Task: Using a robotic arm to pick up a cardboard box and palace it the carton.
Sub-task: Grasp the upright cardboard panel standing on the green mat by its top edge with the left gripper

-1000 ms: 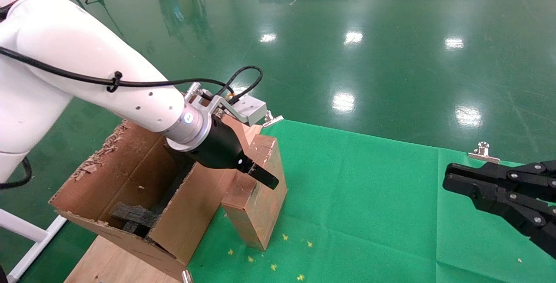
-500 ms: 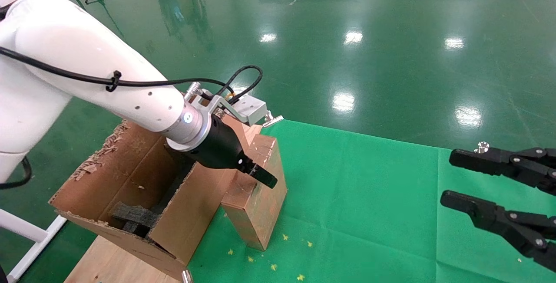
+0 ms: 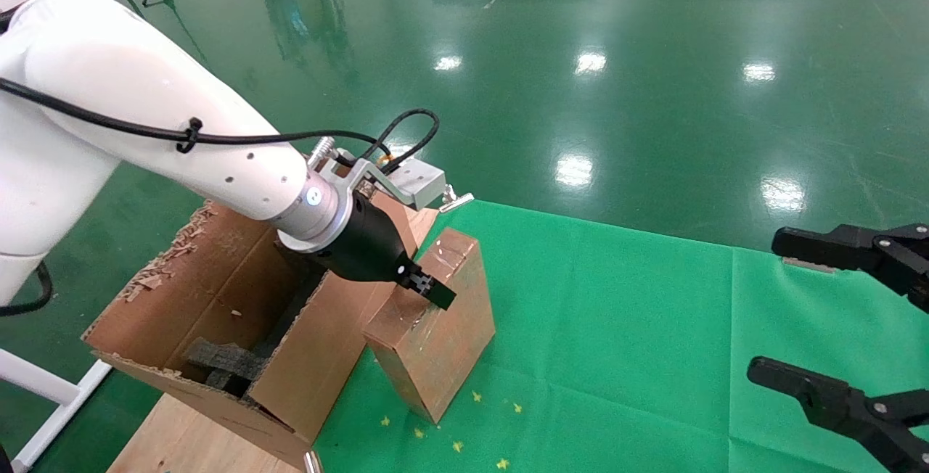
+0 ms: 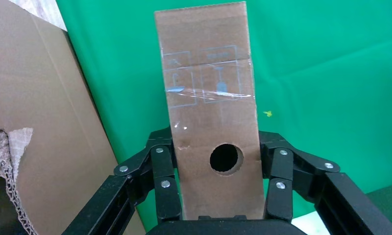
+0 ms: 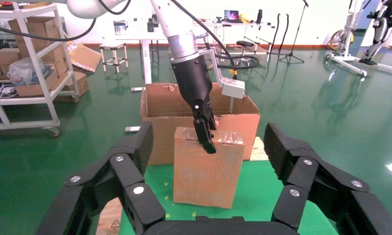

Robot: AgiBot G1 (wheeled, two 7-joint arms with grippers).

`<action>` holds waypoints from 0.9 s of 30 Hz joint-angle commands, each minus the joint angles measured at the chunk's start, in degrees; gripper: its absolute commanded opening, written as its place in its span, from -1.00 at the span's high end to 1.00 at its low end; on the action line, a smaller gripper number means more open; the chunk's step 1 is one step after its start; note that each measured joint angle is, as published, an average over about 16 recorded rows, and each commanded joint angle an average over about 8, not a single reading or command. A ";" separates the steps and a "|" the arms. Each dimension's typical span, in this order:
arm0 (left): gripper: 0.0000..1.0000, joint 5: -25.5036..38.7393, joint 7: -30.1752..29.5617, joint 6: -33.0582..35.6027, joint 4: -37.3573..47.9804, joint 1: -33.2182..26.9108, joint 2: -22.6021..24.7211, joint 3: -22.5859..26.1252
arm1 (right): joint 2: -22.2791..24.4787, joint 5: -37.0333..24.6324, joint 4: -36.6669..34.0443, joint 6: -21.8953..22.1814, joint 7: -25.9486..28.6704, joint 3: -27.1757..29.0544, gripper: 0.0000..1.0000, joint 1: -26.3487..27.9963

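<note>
The carton (image 3: 218,313) sits at the left edge of the worktop (image 3: 617,328), with foam pieces (image 3: 221,364) inside it at its near end. Just right of the carton, with a gap between it and the right wall, the cardboard box (image 3: 435,328) stands tilted on the worktop. The left pincer (image 3: 424,288) is on the box's top, a finger down each side. The right pincer (image 3: 820,321) hangs well apart, over the worktop's right edge.
</note>
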 commanded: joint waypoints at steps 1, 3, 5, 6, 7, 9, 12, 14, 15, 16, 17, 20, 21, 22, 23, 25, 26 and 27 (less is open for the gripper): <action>1.00 0.02 0.30 0.09 0.26 -0.11 0.20 0.13 | 0.00 0.00 0.00 0.00 0.00 0.00 -1.00 0.00; 1.00 -0.77 2.01 -0.23 0.21 -1.60 -1.04 -0.83 | 0.00 0.00 0.00 0.00 0.00 0.00 -1.00 0.00; 1.00 -1.83 4.36 -0.66 0.10 -3.52 -2.82 -2.20 | 0.00 0.00 0.00 0.00 0.00 0.00 -1.00 0.00; 1.00 -2.39 5.72 -0.91 0.06 -4.67 -3.89 -3.03 | 0.00 0.00 0.00 0.00 0.00 0.00 -1.00 0.00; 1.00 -2.96 7.13 -1.11 0.05 -5.79 -4.98 -3.86 | 0.00 0.00 0.00 0.00 0.00 0.00 -1.00 0.00; 1.00 -3.85 10.23 -1.39 0.07 -8.29 -7.32 -5.54 | 0.00 0.00 0.00 0.00 0.00 0.00 -1.00 0.00; 1.00 -4.51 14.67 -1.31 0.45 -11.87 -10.94 -7.66 | 0.00 0.00 0.00 0.00 0.00 0.00 -1.00 0.00; 1.00 -4.38 17.31 -1.06 0.94 -13.79 -13.38 -8.67 | 0.00 0.00 0.00 0.00 0.00 0.00 -1.00 0.00; 1.00 -4.12 18.59 -0.90 1.25 -14.58 -14.58 -9.03 | 0.00 0.00 0.00 0.00 0.00 0.00 -1.00 0.00; 1.00 -3.69 19.89 -0.73 1.62 -15.23 -15.77 -9.25 | 0.00 0.00 0.00 0.00 0.00 0.00 -1.00 0.00; 1.00 -3.24 21.16 -0.57 2.09 -15.65 -16.85 -9.35 | 0.00 0.00 0.00 0.00 0.00 0.00 -1.00 0.00; 1.00 -2.25 25.33 -0.25 4.40 -15.92 -19.74 -9.26 | 0.00 0.00 0.00 0.00 0.00 0.00 -1.00 0.00; 1.00 -2.13 26.87 -0.26 5.54 -15.66 -20.53 -9.13 | 0.00 0.00 0.00 0.00 0.00 0.00 -1.00 0.00; 1.00 -2.08 28.46 -0.33 6.85 -15.27 -21.24 -8.95 | 0.00 0.00 0.00 0.00 0.00 0.00 -1.00 0.00; 1.00 -2.11 30.17 -0.51 8.39 -14.68 -21.90 -8.73 | 0.00 0.00 0.00 0.00 0.00 0.00 -1.00 0.00; 1.00 -2.45 33.52 -1.20 11.80 -13.28 -22.90 -8.31 | 0.00 0.00 0.00 0.00 0.00 0.00 -1.00 0.00; 1.00 -2.47 35.27 -1.69 13.62 -12.44 -23.29 -8.01 | 0.00 0.00 0.00 0.00 0.00 0.00 -1.00 0.00; 1.00 -2.41 36.86 -2.26 15.46 -11.60 -23.58 -7.70 | 0.00 0.00 0.00 0.00 0.00 0.00 -1.00 0.00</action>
